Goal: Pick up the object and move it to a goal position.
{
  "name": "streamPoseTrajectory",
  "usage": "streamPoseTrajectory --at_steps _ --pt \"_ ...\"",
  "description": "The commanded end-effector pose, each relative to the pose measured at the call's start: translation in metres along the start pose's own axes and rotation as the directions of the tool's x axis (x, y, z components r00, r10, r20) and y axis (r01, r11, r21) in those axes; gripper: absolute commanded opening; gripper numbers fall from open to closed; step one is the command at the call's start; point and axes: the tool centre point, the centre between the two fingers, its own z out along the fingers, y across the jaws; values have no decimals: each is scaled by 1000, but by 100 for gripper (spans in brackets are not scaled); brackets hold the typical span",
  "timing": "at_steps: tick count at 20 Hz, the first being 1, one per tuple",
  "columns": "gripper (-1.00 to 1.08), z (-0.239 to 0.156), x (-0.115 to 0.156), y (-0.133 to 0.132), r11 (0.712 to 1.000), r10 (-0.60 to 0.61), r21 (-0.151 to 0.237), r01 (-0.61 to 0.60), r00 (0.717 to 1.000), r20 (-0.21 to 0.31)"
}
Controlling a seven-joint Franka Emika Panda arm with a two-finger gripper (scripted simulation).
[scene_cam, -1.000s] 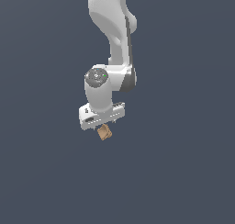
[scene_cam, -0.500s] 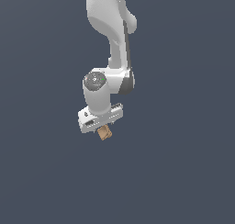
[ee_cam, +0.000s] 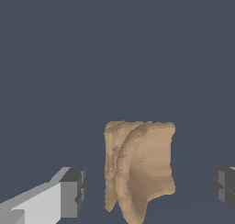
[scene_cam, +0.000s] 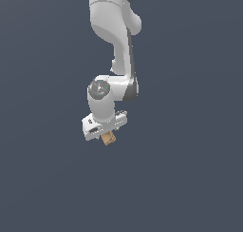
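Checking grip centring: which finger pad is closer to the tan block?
The pad with white finger behind it; its gap to the block is narrower than the other pad leaves.

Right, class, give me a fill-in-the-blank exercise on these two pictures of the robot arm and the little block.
1. The block is coloured ____.
2. In the wrist view, the block sits ____ the two fingers of the gripper.
3. In that view the fingers are ____ the block, with gaps on both sides.
4. The robot arm is coloured ____.

Missing words: tan; between; apart from; white
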Motion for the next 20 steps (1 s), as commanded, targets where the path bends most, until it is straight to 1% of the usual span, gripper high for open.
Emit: streamPoseTrajectory --at_steps 1,4,8,9,20 --pt "100 14 -1 0 1000 -1 1 1 1000 1" --pt "100 25 -1 -1 1000 -2 1 2 1000 0" --pt "100 28 0 0 1000 -2 1 2 1000 0" --pt "-100 28 0 0 1000 -2 1 2 1000 0" --pt "-100 28 1 -1 1000 -4 1 4 1000 -1"
